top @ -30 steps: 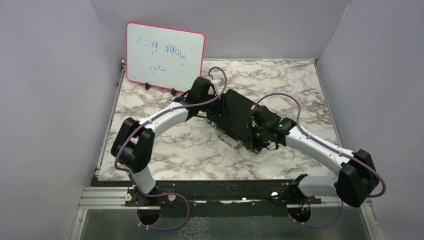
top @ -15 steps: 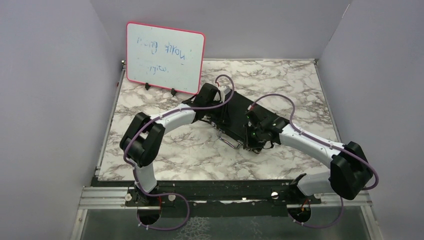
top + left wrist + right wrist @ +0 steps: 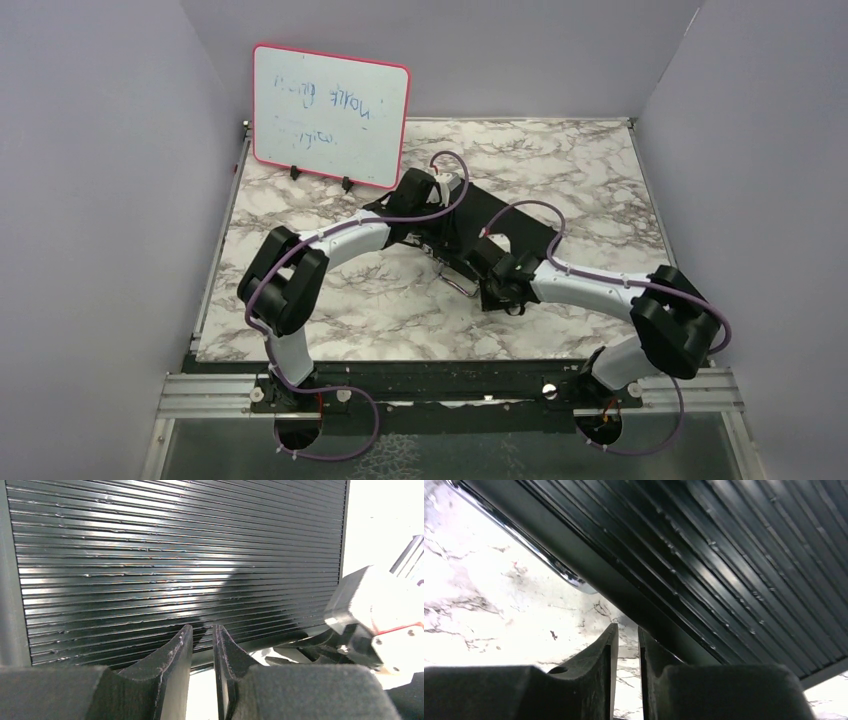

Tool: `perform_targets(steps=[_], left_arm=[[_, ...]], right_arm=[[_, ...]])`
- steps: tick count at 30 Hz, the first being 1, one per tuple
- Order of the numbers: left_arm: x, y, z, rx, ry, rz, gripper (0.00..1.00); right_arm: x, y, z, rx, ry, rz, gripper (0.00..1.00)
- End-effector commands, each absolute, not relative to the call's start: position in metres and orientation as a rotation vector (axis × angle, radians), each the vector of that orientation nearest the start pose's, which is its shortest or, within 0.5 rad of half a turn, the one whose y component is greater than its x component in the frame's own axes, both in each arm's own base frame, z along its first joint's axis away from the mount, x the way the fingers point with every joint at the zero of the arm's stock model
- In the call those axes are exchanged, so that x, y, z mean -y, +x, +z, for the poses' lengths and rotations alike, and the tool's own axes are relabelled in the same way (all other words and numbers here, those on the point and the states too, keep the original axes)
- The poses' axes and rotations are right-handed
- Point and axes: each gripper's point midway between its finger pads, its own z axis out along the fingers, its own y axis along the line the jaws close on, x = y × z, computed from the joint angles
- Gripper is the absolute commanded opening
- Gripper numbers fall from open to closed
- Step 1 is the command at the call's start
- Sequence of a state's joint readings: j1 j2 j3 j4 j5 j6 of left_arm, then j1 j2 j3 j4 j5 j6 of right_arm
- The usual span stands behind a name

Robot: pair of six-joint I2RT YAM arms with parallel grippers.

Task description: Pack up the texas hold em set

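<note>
- While both arms are reaching in over the marble surface (image 3: 330, 300), we are seeing the black case (image 3: 515, 232) lying near the middle of it, turned at a slant and looking closed from above.
- We are finding the left pincer (image 3: 202, 642) at the far left end of the case. Its two fingers (image 3: 175, 652) are standing with only a narrow slit between them and are holding nothing.
- In the left wrist view, the fingertips are pointing at the ribbed black lid (image 3: 175, 555), which is filling most of the picture. We cannot tell whether they are touching it.
- We are finding the right pincer (image 3: 628, 640) at the near edge of the case, its fingers drawn together to a thin slit and gripping nothing.
- In the right wrist view, the lid is running slantwise above the fingertips, and the shiny metal handle (image 3: 569, 577) is sticking out from the case's edge over the marble.
- From above, that handle is lying on the near side, just beside the right pincer.
- The pink-framed whiteboard (image 3: 330, 115) is standing upright at the far left of the surface, behind the case, and its blue writing is looking too blurred to read.
</note>
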State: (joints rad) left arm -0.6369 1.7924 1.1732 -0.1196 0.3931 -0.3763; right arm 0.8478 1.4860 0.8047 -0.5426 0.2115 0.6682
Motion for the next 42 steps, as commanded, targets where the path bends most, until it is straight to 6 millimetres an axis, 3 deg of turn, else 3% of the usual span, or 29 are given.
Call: perform_targets(steps=[1, 6, 9, 12, 15, 23, 27, 30, 34, 42], left_arm=[[0.323, 0.304, 0.082, -2.459, 0.543, -0.899, 0.26], [0.324, 0.315, 0.118, -2.38, 0.525, -0.924, 0.3], [0.32, 0.325, 0.142, -2.33, 0.486, -0.934, 0.35], [0.308, 0.334, 0.162, -2.294, 0.435, -0.918, 0.4], [0.294, 0.339, 0.169, -2.288, 0.381, -0.871, 0.41], [0.254, 0.334, 0.151, -2.346, 0.261, -0.764, 0.37], [0.24, 0.328, 0.135, -2.393, 0.214, -0.754, 0.34], [0.24, 0.322, 0.125, -2.427, 0.21, -0.778, 0.34], [0.244, 0.316, 0.119, -2.454, 0.224, -0.82, 0.39], [0.246, 0.312, 0.105, -2.495, 0.233, -0.844, 0.4]], right_arm=[[-0.197, 0.219, 0.047, -2.597, -0.084, 0.069, 0.27], [-0.225, 0.221, 0.098, -2.478, -0.15, 0.35, 0.33], [-0.229, 0.222, 0.12, -2.417, -0.139, 0.428, 0.33], [-0.22, 0.225, 0.128, -2.401, -0.066, 0.39, 0.33], [-0.21, 0.226, 0.125, -2.429, -0.009, 0.314, 0.33], [-0.205, 0.211, 0.093, -2.559, 0.008, 0.245, 0.27], [-0.207, 0.214, 0.089, -2.555, 0.025, 0.245, 0.27], [-0.206, 0.221, 0.09, -2.543, 0.027, 0.193, 0.29], [-0.199, 0.232, 0.09, -2.556, 0.031, 0.052, 0.41], [-0.206, 0.258, 0.106, -2.503, -0.002, -0.009, 0.45]])
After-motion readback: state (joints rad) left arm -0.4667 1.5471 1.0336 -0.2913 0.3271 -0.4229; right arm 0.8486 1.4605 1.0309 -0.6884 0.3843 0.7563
